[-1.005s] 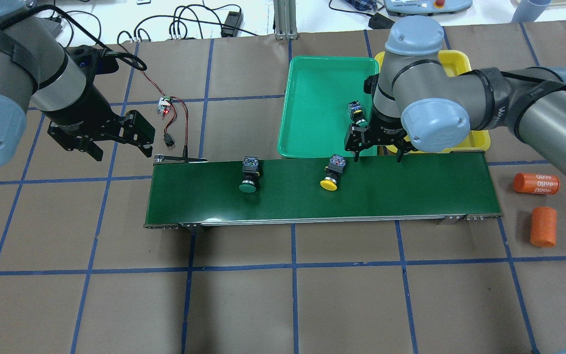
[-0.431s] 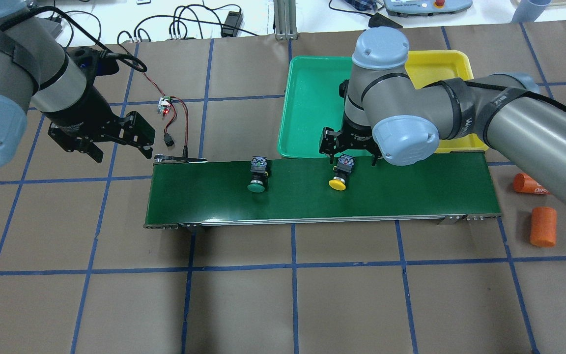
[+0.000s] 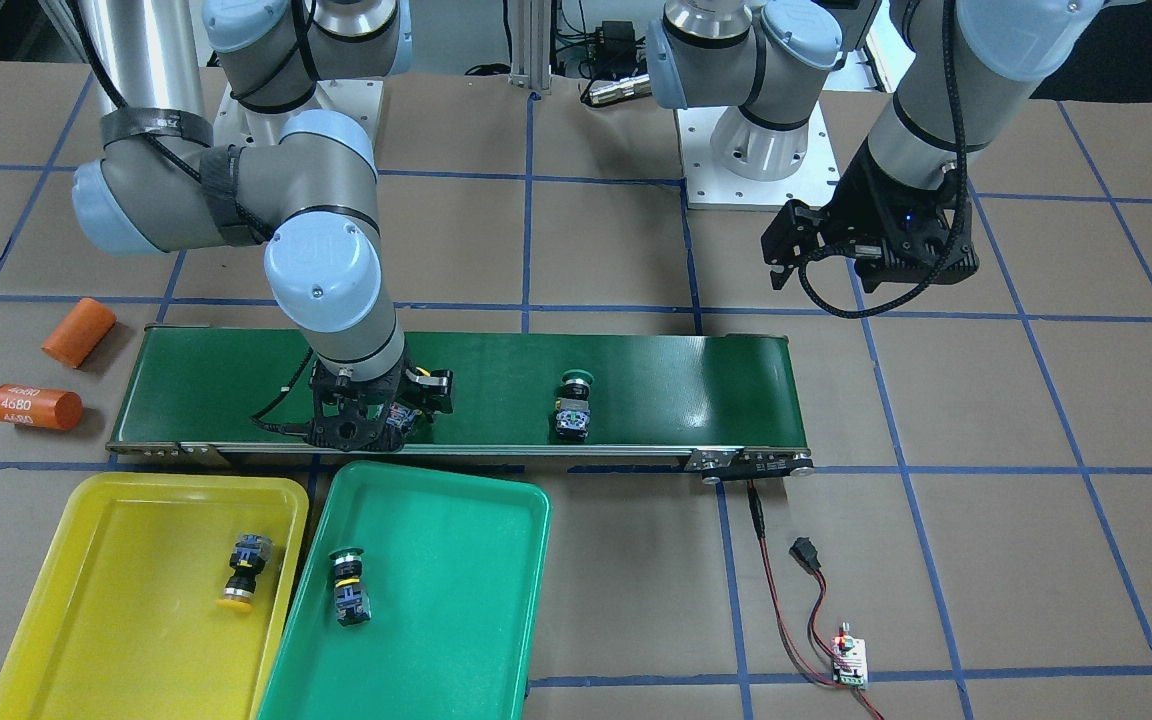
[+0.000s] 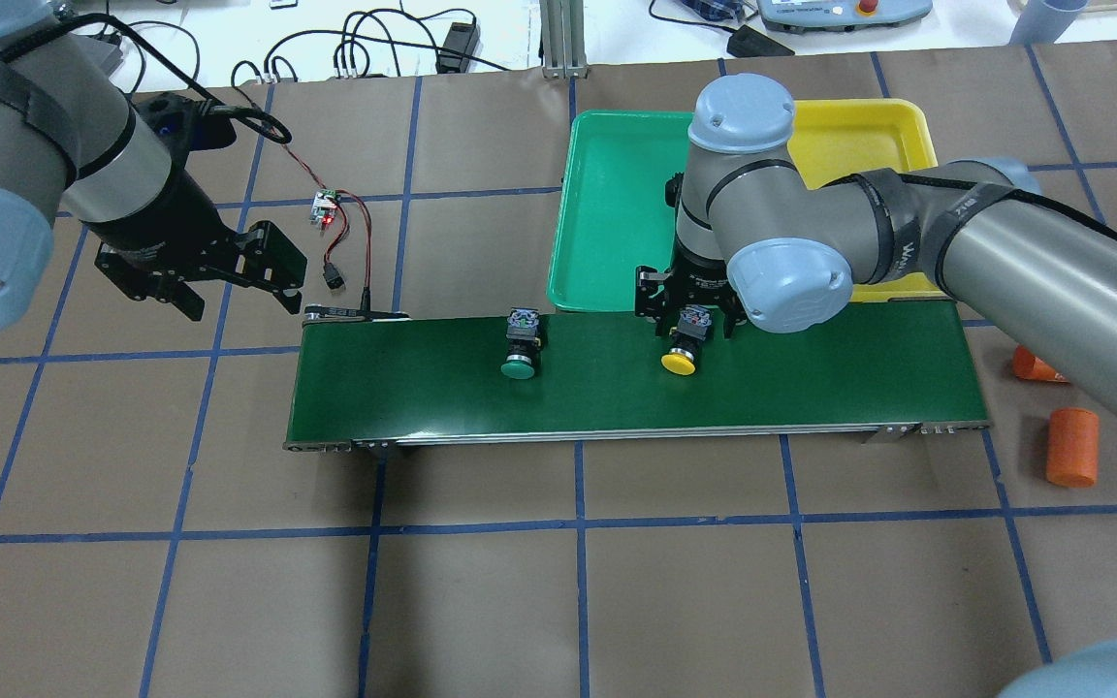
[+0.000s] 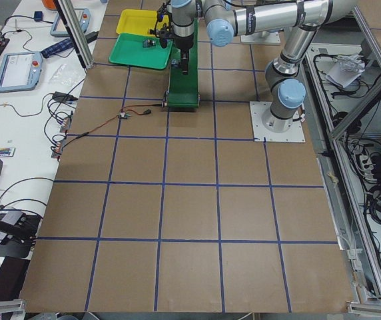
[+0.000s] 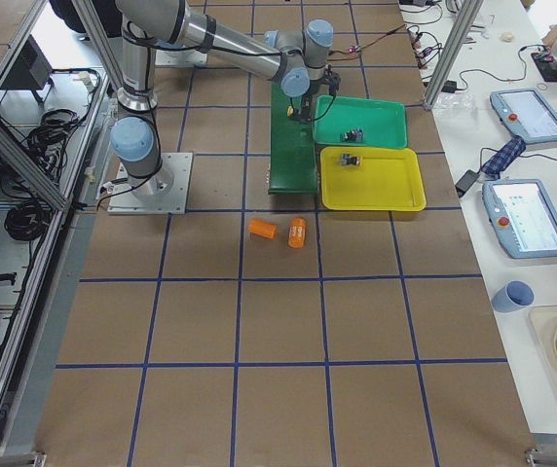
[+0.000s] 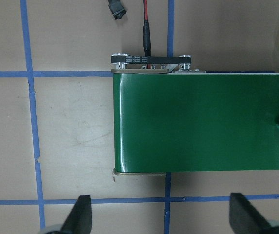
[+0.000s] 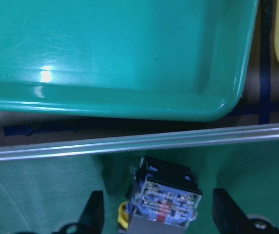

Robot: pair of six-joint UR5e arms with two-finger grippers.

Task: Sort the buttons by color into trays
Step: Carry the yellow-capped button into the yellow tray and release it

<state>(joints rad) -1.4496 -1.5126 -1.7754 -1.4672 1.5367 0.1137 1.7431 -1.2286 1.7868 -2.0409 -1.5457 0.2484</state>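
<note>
**A:** Where is the right gripper (image 4: pixel 693 318)?

**B:** Low over the conveyor belt (image 4: pixel 811 378), at the edge next to the green tray (image 4: pixel 607 194). Its fingers (image 8: pixel 94 214) stand apart on either side of a yellow-capped button (image 4: pixel 685 344). The right wrist view shows a gap on both sides, so nothing is clamped.

**A:** How does that button lie?

**B:** On its side on the belt. Its blue-grey contact block points toward the trays and its yellow cap toward the robot.

**A:** And the other one on the belt?

**B:** That's a green-capped button (image 4: pixel 521 349), lying the same way. It sits further toward the robot's left, well apart from both grippers.

**A:** And the trays?

**B:** They sit side by side on the desk (image 4: pixel 558 582) beyond the belt, with the green tray to the robot's left of the yellow tray (image 4: pixel 859 126). A second green-capped button (image 3: pixel 347 590) lies in the green tray, near the wall facing the yellow one. A second yellow-capped button (image 3: pixel 243 570) lies in the yellow tray, near the wall facing the green one.

**A:** What about the left gripper (image 7: pixel 161 217)?

**B:** It hangs above the desk just off the belt's left end. Its fingers are wide apart and hold nothing.

**A:** Anything else?

**B:** There are two orange cylinders (image 4: pixel 1072 446) on the desk past the belt's right end, one printed 4680. A small circuit board (image 3: pixel 851 662) with red and black wires lies near the left end.
</note>
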